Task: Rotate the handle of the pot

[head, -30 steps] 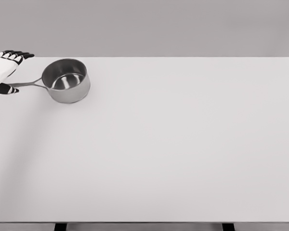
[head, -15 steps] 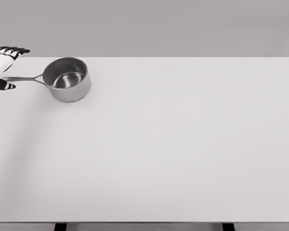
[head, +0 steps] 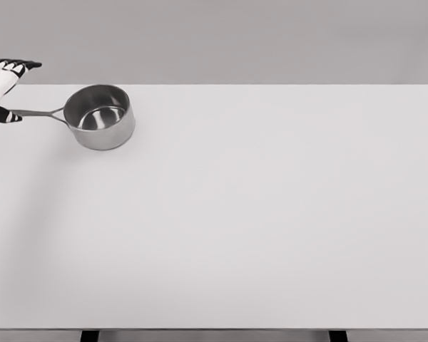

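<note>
A steel pot (head: 98, 117) stands upright at the table's far left, near the back edge. Its thin handle (head: 37, 112) points left, almost level in the picture. My left hand (head: 18, 90) shows only partly at the left picture edge. Its fingers (head: 14, 65) are stretched out straight above the handle's end, and the thumb (head: 3, 115) lies against that end from the near side. The hand is open, not closed round the handle. My right arm is out of view.
The white table (head: 257, 214) spreads wide to the right and toward me, with its back edge just behind the pot. Two dark legs show under the front edge.
The left hand has moved toward the back edge and slightly left. The handle's end swung with it, from pointing left and slightly toward me to about level. The pot body barely shifted.
</note>
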